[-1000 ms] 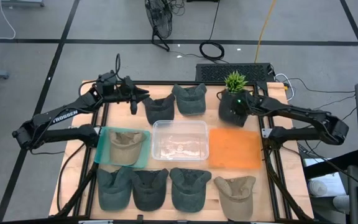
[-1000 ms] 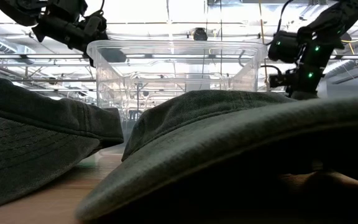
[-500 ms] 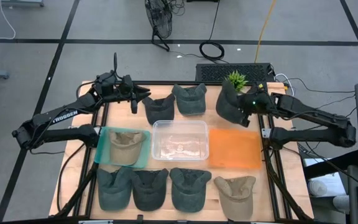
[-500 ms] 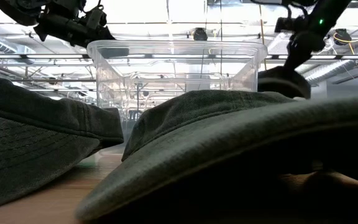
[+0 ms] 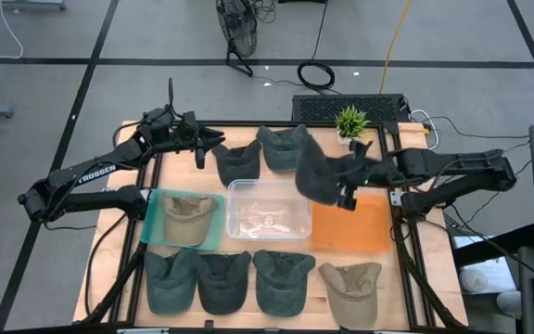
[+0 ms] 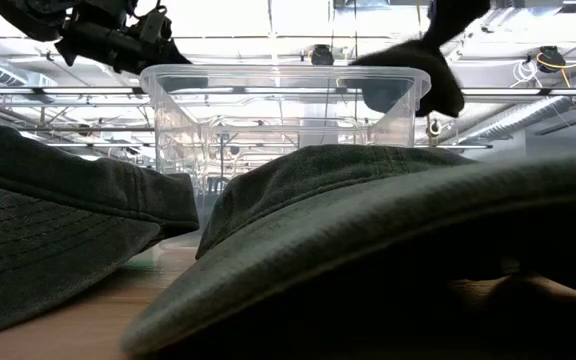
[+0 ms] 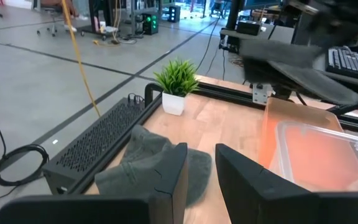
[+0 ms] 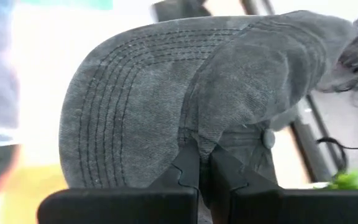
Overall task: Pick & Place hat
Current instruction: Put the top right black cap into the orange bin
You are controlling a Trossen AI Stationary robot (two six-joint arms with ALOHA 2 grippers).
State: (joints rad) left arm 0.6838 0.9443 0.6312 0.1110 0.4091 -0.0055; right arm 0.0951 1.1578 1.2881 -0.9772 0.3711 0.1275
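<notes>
My right gripper (image 8: 199, 163) pinched tight on dark hat (image 5: 321, 172) (soft, light, floppy); crown fabric best hold.

6 gray hats (image 5: 282, 283), 2 tan hats (image 5: 351, 288)

Grey hat (image 7: 148, 163) near potted plant (image 7: 176, 84)

White "TROSSEN" lettering along the left arm (image 5: 95, 171), nothing else legible.
</notes>
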